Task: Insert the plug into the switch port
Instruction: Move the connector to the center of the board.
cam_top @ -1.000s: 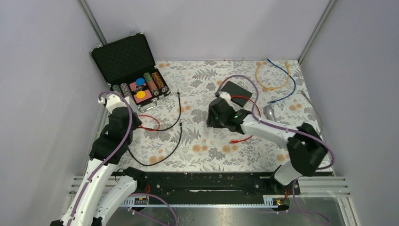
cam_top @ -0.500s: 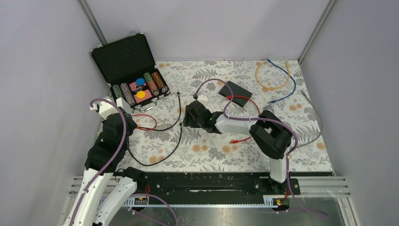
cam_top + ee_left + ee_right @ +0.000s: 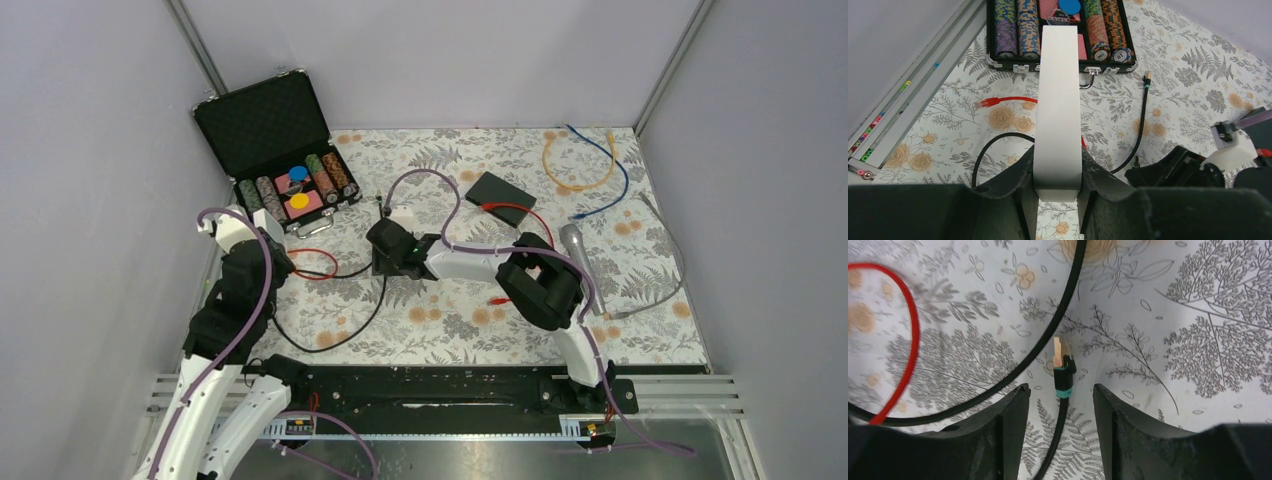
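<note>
My right arm has swung far to the left since a second ago. It was up by the flat black box [image 3: 500, 190], and now that box sits well off behind it, on its right. The right gripper [image 3: 1059, 390] hangs low over the flowery cloth [image 3: 1198, 315] with its fingers [image 3: 998, 430] spread apart. The plug [image 3: 1064, 371] lies on the cloth right between them, and neither finger touches it. It has a gold tip and a blue-green collar, and the tip points away from the hand. The black cable [image 3: 1068, 285] curves past just left of the plug. A red cable [image 3: 908, 340] bends farther out on that side.

My left gripper [image 3: 1058, 170] is squeezed tight on a white block [image 3: 1058, 100], one finger pressed on each side. The block sticks out straight ahead of the hand. Past its far end is the open chip case [image 3: 1008, 65] with rows of striped chips. One dark chip [image 3: 1058, 18] has white letters that look like "DEALER", but they are small and I am not sure.
</note>
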